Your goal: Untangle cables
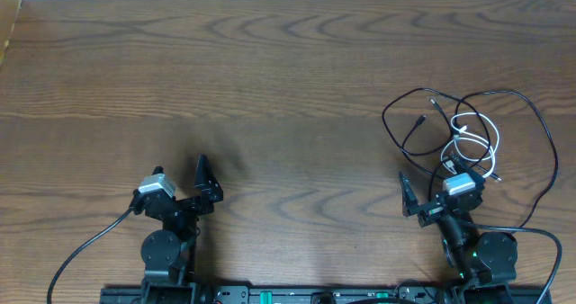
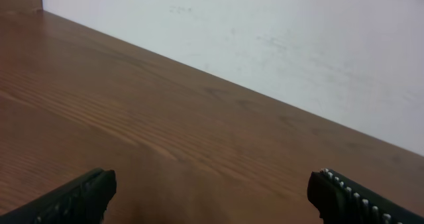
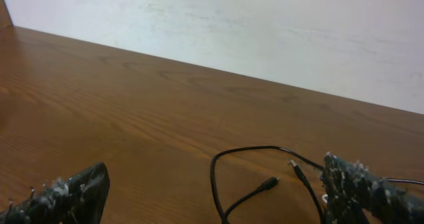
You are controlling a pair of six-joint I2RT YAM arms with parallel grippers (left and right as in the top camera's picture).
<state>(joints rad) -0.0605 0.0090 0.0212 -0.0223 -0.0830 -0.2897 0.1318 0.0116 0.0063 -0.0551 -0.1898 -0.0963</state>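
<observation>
— How far had you got with the cables?

— Nowhere, by my reckoning. The black cable (image 3: 212,177) and the white cable (image 1: 468,135) lay crossed in one loose heap just ahead of my right gripper (image 3: 218,197). A black loop and a plug (image 3: 268,183) sat between its fingers (image 3: 361,184). The white coil lay just beyond the outer one.

— Were you holding anything?

— No. Both grippers stood wide open and empty. My left gripper (image 2: 212,201) was well apart from the heap, with only bare wood between its fingers.

— So what was left?

— All of it, I judged: taking hold, drawing the white one clear of the black loops, and laying each by itself.

— And the surface?

— A brown wood-grain table (image 1: 270,70), flat, with plenty of free room toward my left. Past its far edge stood a white wall (image 2: 298,45), faintly scuffed.
</observation>
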